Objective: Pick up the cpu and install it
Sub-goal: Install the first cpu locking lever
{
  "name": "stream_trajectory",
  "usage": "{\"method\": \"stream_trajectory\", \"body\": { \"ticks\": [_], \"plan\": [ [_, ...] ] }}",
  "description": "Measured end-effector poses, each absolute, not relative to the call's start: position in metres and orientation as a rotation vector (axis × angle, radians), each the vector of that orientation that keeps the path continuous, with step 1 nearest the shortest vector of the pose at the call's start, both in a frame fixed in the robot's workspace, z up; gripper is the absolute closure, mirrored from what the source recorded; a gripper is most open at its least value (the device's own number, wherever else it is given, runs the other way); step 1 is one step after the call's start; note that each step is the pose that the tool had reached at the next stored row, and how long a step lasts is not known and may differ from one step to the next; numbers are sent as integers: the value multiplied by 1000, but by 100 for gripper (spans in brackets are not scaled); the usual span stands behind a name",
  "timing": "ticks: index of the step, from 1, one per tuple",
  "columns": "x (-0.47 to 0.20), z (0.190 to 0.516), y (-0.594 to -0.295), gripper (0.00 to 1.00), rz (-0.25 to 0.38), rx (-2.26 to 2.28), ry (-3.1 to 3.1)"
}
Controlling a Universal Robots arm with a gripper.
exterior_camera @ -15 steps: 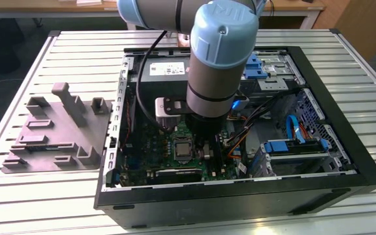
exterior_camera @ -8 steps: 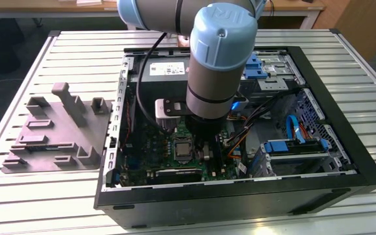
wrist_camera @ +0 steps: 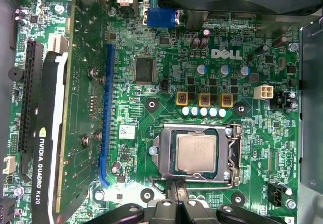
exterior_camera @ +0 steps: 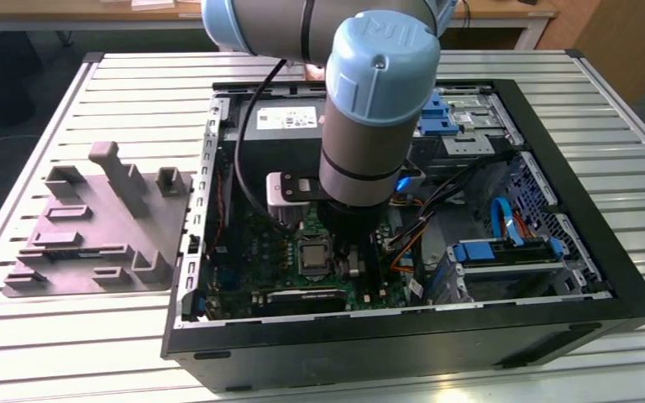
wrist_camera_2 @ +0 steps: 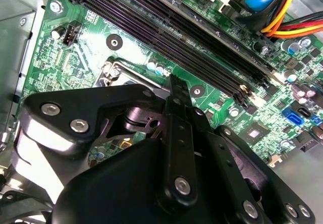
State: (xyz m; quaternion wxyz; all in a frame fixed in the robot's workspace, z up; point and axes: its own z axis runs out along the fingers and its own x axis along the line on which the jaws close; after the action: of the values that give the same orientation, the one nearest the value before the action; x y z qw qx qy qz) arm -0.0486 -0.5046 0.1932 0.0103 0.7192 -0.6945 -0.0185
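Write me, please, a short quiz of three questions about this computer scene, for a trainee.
1. True or false: the cpu lies in the socket.
2. Where is the grey fixture? A) on the table, beside the case; B) inside the case; C) on the arm.
3. Fill in: the pincer hangs above the green ____.
Key: 1 true; 2 A; 3 motherboard.

cpu: small flat square chip with silvery-grey metal top (wrist_camera: 196,152)
pose: lying flat
place: seated inside the metal-framed socket (wrist_camera: 229,156)
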Motion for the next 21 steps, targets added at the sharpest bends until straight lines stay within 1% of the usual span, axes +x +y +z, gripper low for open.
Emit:
{"method": "stream_trajectory", "body": {
  "ticks": [21],
  "plan": [
    [-47, 191, -505, 89, -58, 2245, -2168]
  ]
}}
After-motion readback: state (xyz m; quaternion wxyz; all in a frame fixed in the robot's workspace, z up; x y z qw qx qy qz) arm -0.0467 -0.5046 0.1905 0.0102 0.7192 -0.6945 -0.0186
